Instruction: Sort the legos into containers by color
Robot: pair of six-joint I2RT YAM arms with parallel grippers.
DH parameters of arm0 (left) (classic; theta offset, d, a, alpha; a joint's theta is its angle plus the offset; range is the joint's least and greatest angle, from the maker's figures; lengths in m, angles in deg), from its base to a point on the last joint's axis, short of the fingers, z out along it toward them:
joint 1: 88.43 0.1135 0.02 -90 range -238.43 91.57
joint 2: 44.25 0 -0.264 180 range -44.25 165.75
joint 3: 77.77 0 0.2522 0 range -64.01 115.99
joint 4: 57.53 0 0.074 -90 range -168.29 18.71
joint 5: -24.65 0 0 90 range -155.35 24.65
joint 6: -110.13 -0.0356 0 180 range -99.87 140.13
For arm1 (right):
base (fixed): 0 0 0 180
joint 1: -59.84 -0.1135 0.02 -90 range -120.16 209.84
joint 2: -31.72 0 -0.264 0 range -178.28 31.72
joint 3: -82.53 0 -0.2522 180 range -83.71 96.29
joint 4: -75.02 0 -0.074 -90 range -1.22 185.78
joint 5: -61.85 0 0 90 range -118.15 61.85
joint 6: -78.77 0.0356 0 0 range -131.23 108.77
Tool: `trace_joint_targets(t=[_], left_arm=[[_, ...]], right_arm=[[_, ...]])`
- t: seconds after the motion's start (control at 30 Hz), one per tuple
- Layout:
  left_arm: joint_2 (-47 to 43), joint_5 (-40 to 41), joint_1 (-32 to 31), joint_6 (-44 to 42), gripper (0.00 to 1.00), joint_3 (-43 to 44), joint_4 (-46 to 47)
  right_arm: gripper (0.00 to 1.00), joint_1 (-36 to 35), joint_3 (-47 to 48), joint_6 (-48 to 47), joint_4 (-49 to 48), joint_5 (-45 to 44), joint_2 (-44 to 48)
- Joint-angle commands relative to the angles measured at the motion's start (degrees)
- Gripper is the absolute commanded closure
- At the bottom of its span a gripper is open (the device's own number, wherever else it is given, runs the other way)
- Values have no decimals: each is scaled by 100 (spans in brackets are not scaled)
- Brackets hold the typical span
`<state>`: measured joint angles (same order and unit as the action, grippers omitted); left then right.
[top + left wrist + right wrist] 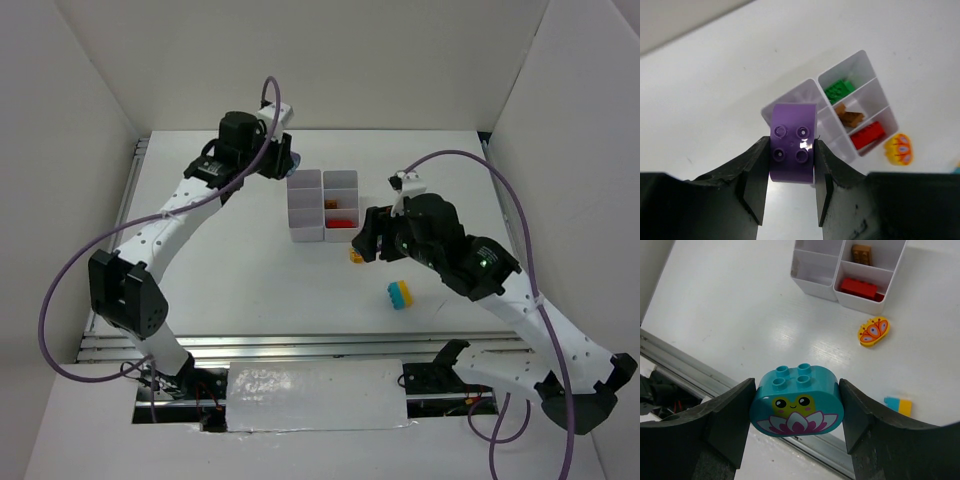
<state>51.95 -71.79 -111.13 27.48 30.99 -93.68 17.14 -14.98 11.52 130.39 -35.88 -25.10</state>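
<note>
Both claws loaded. Left claw point(791, 172) clenched on the purple brick point(792, 142), pads on its two flat sides, studs facing the wrist camera; held up off the tabletop point(715, 90) at the far-left corner of the white sorting box point(305, 236); reads as lined up for a left-column slot, since the left slots that show look unused; the far-left one is partly hidden behind the brick.

Right claw point(796, 412) clenched on the teal brick point(796, 405), frog-and-flower print facing out, gripped across the rounded ends so it hangs level; carried above the tabletop on the near-right side of the box, not over any slot yet.

Right column is filled by colour: green brick point(839, 90) far slot; brown brick point(850, 116) middle; red brick point(867, 135) near.

Loose on the tabletop: yellow butterfly brick point(873, 332) just beside the box's near-right corner; blue-and-yellow brick point(401, 295) nearer the arm bases, apart from it.

Judgement: roughly halfway; both arms sit close to the same box, so the drops want staggering; teal needs its own free slot, not the one purple takes.
</note>
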Motion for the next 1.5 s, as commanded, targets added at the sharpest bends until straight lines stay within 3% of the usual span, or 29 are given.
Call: trace_joint_targets(t=[0.0, 0.03, 0.1, 0.3, 0.47, 0.67, 0.77, 1.23, 1.33, 1.47], left_arm=[[-382, 223, 55, -1656, 100, -638, 1857], [-418, 178, 55, -1771, 100, -1015, 2557], [-357, 143, 55, -1965, 100, -1168, 2950], [320, -1016, -15, -3336, 100, -738, 2678], [302, -1878, -42, -4119, 100, -1238, 3249], [460, -1774, -103, -4488, 100, -1467, 3276], [539, -1668, -121, -4488, 88, -1467, 3207], [760, -692, -244, -5042, 86, -1906, 3795], [812, -718, -235, -4964, 77, -1941, 3909], [909, -736, -235, -4867, 72, -1959, 4014]], right_arm=[[99, 25, 79, 81, 418, 43, 179], [99, 42, 53, 81, 453, 43, 293], [99, 51, -8, 64, 524, 17, 477], [99, 86, -79, 11, 638, -97, 759], [99, 130, -167, -7, 621, -28, 778], [99, 130, -140, -59, 629, 8, 760], [99, 148, -123, -103, 665, -1, 725], [99, 218, -237, -209, 638, 96, 830], [99, 262, -255, -253, 630, 105, 848], [99, 279, -237, -288, 621, 166, 839]])
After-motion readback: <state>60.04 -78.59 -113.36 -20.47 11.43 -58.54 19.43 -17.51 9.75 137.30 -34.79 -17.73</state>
